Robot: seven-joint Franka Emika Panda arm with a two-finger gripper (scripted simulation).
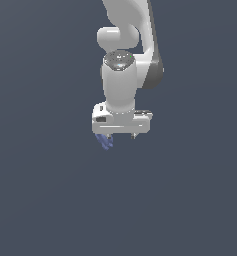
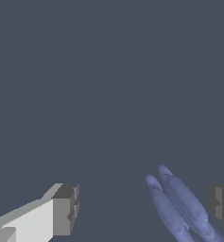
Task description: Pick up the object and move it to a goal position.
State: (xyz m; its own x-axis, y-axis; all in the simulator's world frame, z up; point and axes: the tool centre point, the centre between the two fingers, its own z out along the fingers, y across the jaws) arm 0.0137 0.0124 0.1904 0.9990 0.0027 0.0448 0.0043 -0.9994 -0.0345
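1. Flat slate-grey background fills both views, with no visible edge or texture.
2. At centre of the exterior view, a white robot arm (image 1: 121, 75) points straight down, ending in a white gripper (image 1: 121, 135) with its short fingers spread apart.
3. Under the gripper's side toward the exterior view's left, the small blue object (image 1: 105, 142) pokes out, close to one finger (image 1: 108, 135).
4. In the wrist view the object (image 2: 179, 203) lies between the fingers, nearer one and apparently touching neither.
5. It looks light, rigid and lumpy; gripping across the narrow middle of its lobes seems safest, as rounded lobes may slip.
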